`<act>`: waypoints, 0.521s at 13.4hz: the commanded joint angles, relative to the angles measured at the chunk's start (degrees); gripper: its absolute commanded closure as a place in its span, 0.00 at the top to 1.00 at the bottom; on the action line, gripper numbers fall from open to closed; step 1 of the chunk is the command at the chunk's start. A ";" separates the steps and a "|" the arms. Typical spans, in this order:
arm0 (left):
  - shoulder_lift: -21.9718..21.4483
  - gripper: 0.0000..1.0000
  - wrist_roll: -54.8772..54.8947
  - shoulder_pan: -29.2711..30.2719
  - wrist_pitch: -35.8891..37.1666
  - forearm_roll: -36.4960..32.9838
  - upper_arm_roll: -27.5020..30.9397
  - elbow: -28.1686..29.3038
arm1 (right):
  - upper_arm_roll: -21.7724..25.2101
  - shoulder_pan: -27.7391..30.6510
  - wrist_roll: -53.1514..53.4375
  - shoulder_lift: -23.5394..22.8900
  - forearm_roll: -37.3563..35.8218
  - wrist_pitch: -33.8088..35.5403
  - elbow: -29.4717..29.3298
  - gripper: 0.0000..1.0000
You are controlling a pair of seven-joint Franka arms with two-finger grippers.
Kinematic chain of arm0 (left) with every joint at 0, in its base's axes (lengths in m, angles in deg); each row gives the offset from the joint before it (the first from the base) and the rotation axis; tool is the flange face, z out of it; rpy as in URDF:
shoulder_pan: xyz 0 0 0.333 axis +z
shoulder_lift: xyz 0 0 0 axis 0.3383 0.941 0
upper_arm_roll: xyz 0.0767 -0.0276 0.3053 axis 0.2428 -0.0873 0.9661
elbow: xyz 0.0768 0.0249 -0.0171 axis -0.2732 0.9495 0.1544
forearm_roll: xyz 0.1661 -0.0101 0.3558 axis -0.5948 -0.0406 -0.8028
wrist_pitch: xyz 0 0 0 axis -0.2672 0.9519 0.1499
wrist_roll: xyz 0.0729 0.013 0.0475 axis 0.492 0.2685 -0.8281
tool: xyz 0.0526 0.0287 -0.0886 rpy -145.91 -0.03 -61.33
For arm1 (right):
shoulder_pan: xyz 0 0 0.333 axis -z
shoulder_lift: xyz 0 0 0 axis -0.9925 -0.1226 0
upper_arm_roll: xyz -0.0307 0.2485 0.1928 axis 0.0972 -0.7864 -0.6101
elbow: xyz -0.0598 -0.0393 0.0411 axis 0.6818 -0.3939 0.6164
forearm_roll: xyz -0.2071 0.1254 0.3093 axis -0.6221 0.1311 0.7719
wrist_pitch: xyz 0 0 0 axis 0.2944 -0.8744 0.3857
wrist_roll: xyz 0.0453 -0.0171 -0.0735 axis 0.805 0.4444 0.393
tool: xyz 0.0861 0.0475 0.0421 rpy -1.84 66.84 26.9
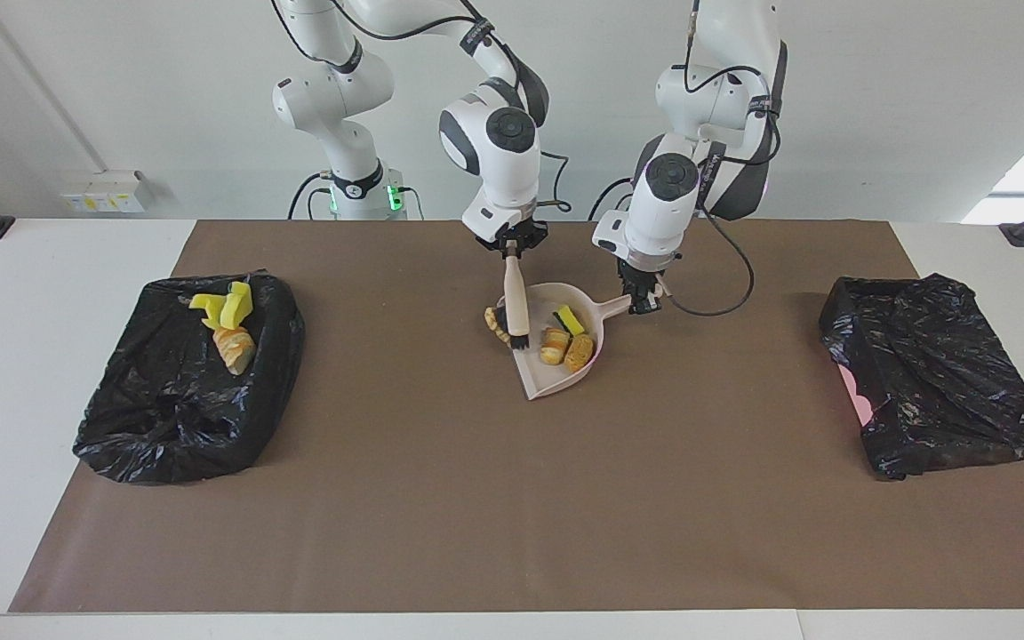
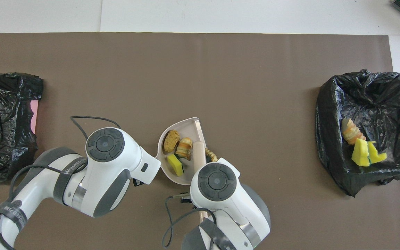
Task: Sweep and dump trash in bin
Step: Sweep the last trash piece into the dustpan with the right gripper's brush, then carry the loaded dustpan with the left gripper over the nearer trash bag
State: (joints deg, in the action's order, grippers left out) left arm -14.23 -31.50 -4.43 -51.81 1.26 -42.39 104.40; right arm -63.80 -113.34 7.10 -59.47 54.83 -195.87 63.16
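Observation:
My left gripper (image 1: 641,298) is shut on the handle of the beige dustpan (image 1: 537,378), which rests on the brown mat. In the pan (image 2: 182,122) lie a yellow sponge piece (image 1: 571,318) and two bread-like chunks (image 1: 554,345). My right gripper (image 1: 512,249) is shut on the brush (image 1: 516,307), whose dark bristles stand just inside the pan's open edge. One more bread chunk (image 1: 496,322) lies at that edge, on the side of the brush toward the right arm's end. In the overhead view the brush handle (image 2: 199,154) shows beside this chunk (image 2: 211,155); both grippers are hidden under their wrists.
A black-bagged bin (image 1: 188,400) at the right arm's end of the table holds yellow sponge pieces (image 1: 226,307) and a bread chunk (image 1: 235,348). A second black-bagged bin (image 1: 934,373) sits at the left arm's end. A cable hangs by the left gripper.

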 commanded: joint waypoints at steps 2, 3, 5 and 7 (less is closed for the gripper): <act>-0.98 0.00 -11.54 0.30 0.57 0.13 0.26 1.13 | 0.16 3.57 -4.30 2.92 1.75 8.64 -3.12 0.00; -0.98 0.00 -12.60 0.30 0.66 0.13 0.34 1.22 | 0.16 4.79 -5.00 4.32 1.31 10.75 -3.39 0.00; -0.98 0.00 -16.98 0.39 0.66 0.13 0.34 1.13 | 0.51 6.65 -5.71 6.26 0.60 14.09 -3.39 0.00; -1.51 0.00 -22.17 1.96 0.66 0.14 0.52 0.69 | 0.34 7.01 -4.84 7.66 -1.76 14.90 -2.08 0.00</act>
State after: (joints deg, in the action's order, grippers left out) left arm -14.43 -49.11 -4.31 -51.27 1.35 -42.26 104.38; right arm -63.10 -106.75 2.97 -53.65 54.66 -181.50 59.48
